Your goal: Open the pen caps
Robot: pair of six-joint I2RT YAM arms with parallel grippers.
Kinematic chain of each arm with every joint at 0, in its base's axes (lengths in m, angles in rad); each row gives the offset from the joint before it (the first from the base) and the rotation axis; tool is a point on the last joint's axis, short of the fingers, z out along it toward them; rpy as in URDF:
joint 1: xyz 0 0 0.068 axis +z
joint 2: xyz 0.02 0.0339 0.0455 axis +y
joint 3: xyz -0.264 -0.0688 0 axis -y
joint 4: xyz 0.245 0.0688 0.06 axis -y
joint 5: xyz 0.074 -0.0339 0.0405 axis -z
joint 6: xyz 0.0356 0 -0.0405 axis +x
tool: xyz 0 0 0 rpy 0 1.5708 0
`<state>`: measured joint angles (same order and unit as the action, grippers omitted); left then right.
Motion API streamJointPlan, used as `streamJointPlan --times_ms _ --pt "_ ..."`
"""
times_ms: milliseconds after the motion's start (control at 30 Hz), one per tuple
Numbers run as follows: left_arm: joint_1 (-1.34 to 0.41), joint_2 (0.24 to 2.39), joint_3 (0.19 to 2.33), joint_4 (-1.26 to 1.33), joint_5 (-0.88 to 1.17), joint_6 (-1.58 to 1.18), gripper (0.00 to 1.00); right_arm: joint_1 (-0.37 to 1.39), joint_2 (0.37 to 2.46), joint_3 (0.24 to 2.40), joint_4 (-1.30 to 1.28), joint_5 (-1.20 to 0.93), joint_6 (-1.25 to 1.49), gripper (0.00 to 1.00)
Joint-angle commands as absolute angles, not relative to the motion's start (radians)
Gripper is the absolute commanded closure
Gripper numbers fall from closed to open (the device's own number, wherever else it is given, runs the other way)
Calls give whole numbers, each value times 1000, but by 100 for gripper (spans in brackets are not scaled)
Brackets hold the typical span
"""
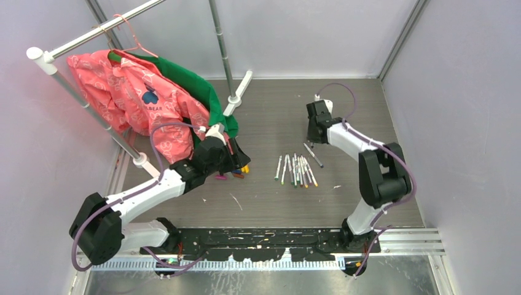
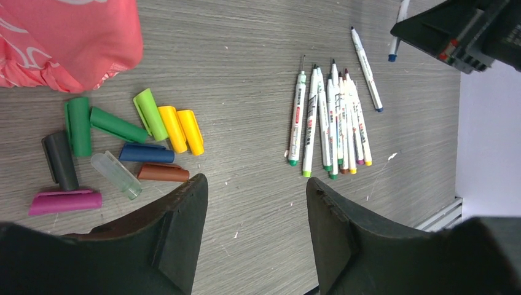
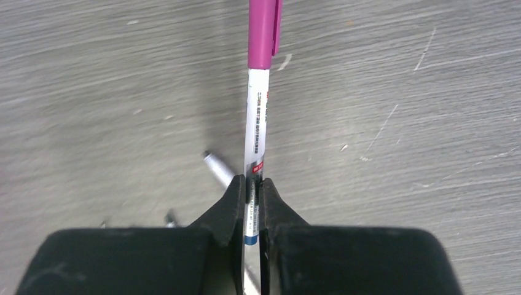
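Well, nearest the arm bases, the left gripper (image 2: 255, 227) hangs spread wide over the grey table (image 1: 270, 203), holding nothing. Just beyond its fingers lies a cluster of loose pen caps (image 2: 146, 153), already off their pens: magenta, dark grey, two green, a lighter green, two yellow, blue, brown and a clear one, several of them touching. To their right and apart from them, a row of uncapped white pens (image 2: 329, 123) lies side by side with tips bare, and a single pen (image 2: 367, 67) lies slightly apart beyond the row. Farther on, the right gripper (image 3: 253, 196) is clenched on the white barrel of a capped pen (image 3: 254, 135), whose magenta cap (image 3: 264, 34) stands clear of the fingers, above the table. At the far left a pink garment (image 1: 129, 92) and a green garment (image 1: 196, 86) hang from a rack (image 1: 37, 54), with the pink hem close by the caps.
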<state>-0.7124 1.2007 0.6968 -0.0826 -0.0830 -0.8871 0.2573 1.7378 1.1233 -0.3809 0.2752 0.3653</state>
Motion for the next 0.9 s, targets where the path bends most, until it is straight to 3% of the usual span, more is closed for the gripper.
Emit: streamJointPlan --times_ms 0,433,867 --pt "-716 1154 721 -88 -100 -900 39 326 1549 1062 -310 324 332 99" --pt "-716 1200 782 8 -20 -989 34 563 1226 884 -322 87 397 99" --pt "-716 1337 810 199 86 -1113 33 798 1214 844 -226 98 462 99"
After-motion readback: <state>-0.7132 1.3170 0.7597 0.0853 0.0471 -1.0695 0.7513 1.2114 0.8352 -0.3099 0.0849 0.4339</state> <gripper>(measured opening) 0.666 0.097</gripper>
